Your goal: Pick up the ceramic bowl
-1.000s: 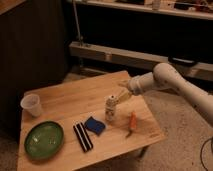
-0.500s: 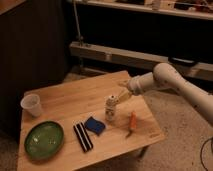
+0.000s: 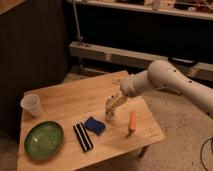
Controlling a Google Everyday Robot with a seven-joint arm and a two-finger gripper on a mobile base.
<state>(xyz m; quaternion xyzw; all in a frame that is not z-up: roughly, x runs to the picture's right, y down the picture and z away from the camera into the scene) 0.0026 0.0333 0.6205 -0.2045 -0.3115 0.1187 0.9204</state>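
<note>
1. Since the two earlier views match the present one item for item, no change is entered for the stock on the bench (image 3: 70, 97); the gripper and the arm have moved up and sideways.
2. Gripper: hangs pointing down over the middle-right of the bench, high above it, by the top of the white bottle. It is open. No item appears lifted off the bench.
3. Bearing on the task: judged not begun. The gripper is well apart from the target and would have to cross to the front-left corner before any grasp.
4. Ceramic bowl (image 3: 44, 140): front-left corner of the bench, lying flat and open side up. It is glossy green with a darker rim. Contents: none visible. Untouched.
5. Plastic cup (image 3: 31, 105): back-left, upright, behind the bowl and apart from it. Contents: none seen, though its translucent wall leaves this uncertain.
6. Black striped bar (image 3: 83, 137): lies between the bowl and the blue pad, near the bowl's right rim and not touching it. It is judged a likely obstacle to an approach from that side.
</note>
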